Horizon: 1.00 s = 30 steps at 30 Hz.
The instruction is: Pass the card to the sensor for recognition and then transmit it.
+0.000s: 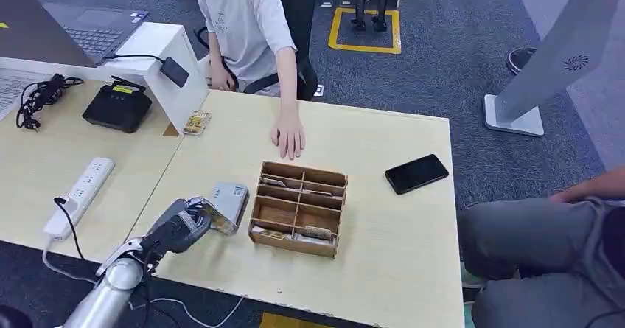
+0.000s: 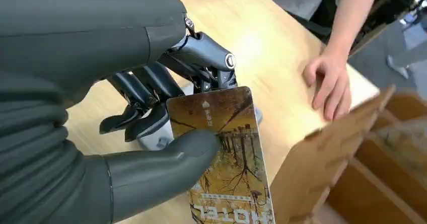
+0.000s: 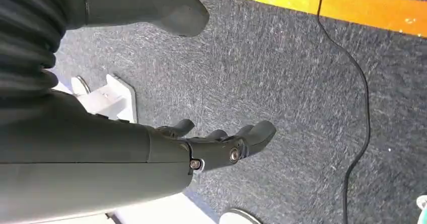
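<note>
Card (image 2: pixel 226 158): lower edge cut off by frame, part under left hand (image 2: pixel 151 133) thumb. Sensor (image 1: pixel 228 206) mostly hidden behind the hand in wrist view. Box (image 1: pixel 298 208) contents too small to tell.

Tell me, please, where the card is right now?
The left hand holds the card over the table's near left part, right beside the grey sensor and left of the wooden box.

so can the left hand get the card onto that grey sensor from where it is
Probably yes. The left hand holds the card right beside the grey sensor, and nothing lies between them; the wooden box stands on the sensor's far side.
</note>
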{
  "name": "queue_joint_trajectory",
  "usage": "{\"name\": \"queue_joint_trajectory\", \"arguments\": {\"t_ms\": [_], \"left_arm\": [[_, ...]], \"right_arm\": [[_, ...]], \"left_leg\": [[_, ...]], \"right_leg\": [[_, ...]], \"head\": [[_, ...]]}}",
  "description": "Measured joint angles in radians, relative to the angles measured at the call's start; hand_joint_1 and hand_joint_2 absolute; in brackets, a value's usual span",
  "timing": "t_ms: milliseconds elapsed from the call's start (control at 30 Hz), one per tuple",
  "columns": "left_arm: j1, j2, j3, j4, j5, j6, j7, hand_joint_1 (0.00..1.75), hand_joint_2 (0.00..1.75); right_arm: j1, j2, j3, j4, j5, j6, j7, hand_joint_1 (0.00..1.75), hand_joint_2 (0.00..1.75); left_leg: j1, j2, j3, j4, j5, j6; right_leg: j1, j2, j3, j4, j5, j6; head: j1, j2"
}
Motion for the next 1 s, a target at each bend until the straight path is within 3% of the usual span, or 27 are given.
{"name": "queue_joint_trajectory", "arguments": {"t_ms": [400, 733, 1000], "left_arm": [[-0.008, -0.051, -0.11, 0.051, -0.179, 0.186, 0.05, 1.75, 1.75], [-0.014, -0.073, -0.113, 0.088, -0.191, 0.201, 0.052, 1.75, 1.75], [-0.042, -0.103, -0.115, 0.115, -0.232, 0.265, 0.063, 1.75, 1.75]], "right_arm": [[0.0, 0.0, -0.006, 0.0, 0.006, 0.0, -0.002, 0.0, 1.75], [0.0, 0.0, -0.006, 0.0, 0.007, 0.001, 0.005, 0.0, 1.75], [-0.001, 0.0, -0.006, 0.0, 0.012, -0.001, -0.001, 0.0, 1.75]], "left_leg": [[0.0, 0.0, 0.0, 0.0, 0.0, 0.0], [0.0, 0.0, 0.0, 0.0, 0.0, 0.0], [0.0, 0.0, 0.0, 0.0, 0.001, 0.0]], "right_leg": [[0.0, 0.0, 0.0, 0.0, 0.001, 0.0], [0.0, -0.001, 0.0, 0.0, 0.0, 0.0], [0.0, -0.001, 0.0, 0.0, 0.001, 0.0]], "head": [[0.0, 0.0], [0.0, 0.0], [0.0, 0.0]]}}
